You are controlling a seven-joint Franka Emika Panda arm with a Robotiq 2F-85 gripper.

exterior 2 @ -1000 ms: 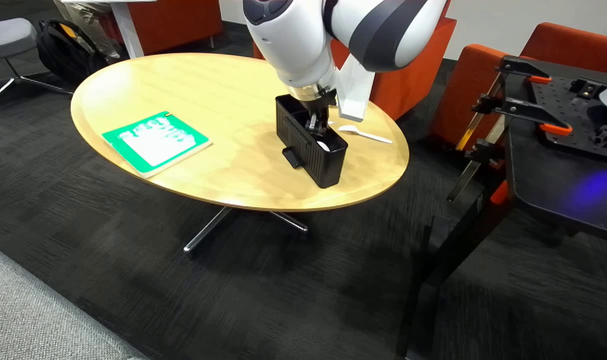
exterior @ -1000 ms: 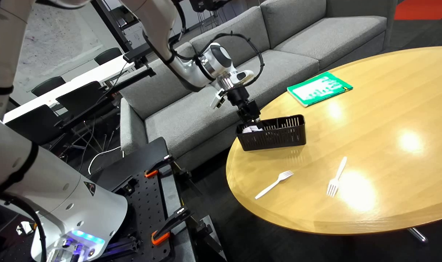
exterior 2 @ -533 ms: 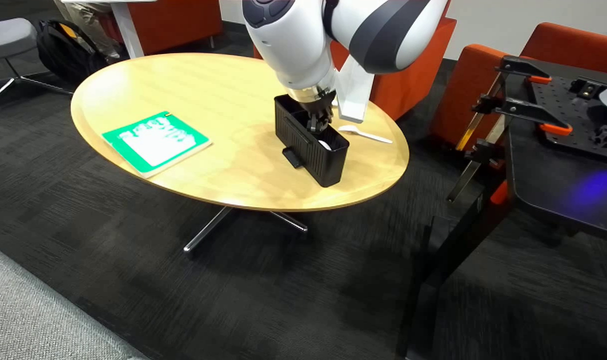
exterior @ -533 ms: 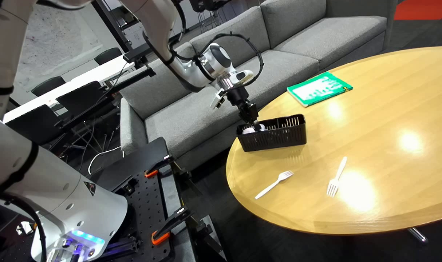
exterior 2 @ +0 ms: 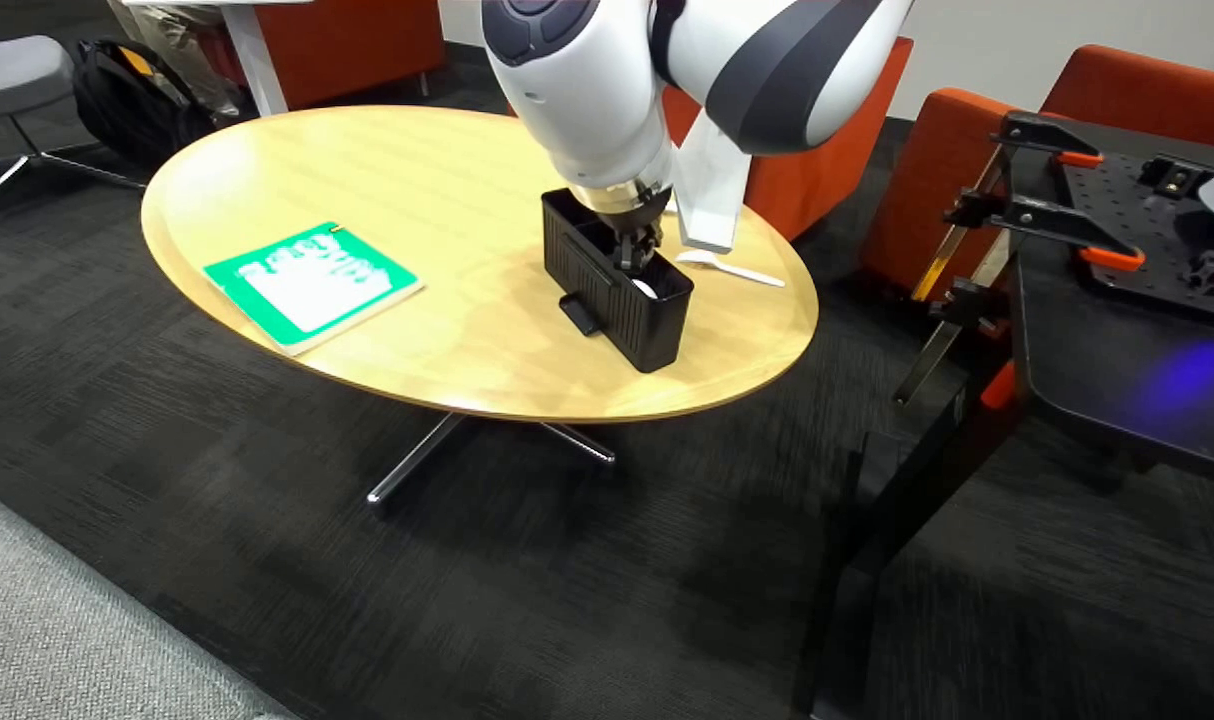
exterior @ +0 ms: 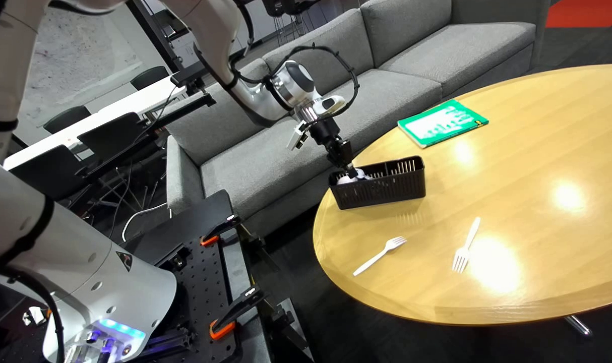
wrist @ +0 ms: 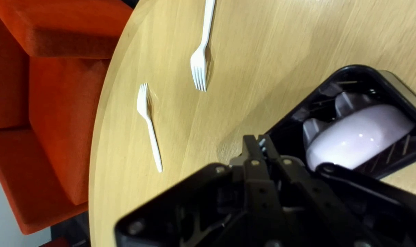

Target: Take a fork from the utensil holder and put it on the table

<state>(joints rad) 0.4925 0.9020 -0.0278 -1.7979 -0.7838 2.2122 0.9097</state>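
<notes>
Black slotted utensil holder [exterior: 394,190] near the edge of the round table [exterior: 538,166], with the gripper [wrist: 258,143] at its mouth; can't read depth. Drawn together to a thin seam; can't tell if pinching anything. Looks like mid-pick. Can't make out any fork inside. Next: check for a grip, else spread and reseat; then lift straight up past the rim before going sideways, and lower near one fork [wrist: 204,44] and another fork [wrist: 149,123], both flat on the table. In the way: white rounded thing [wrist: 355,137] inside the holder, just beside the gripper, likely snag on lift. Watch for dragging the holder. Also around: green booklet [exterior: 442,123] on the table; grey sofa [exterior: 402,96] alongside; orange chair [wrist: 53,127] past the edge.
</notes>
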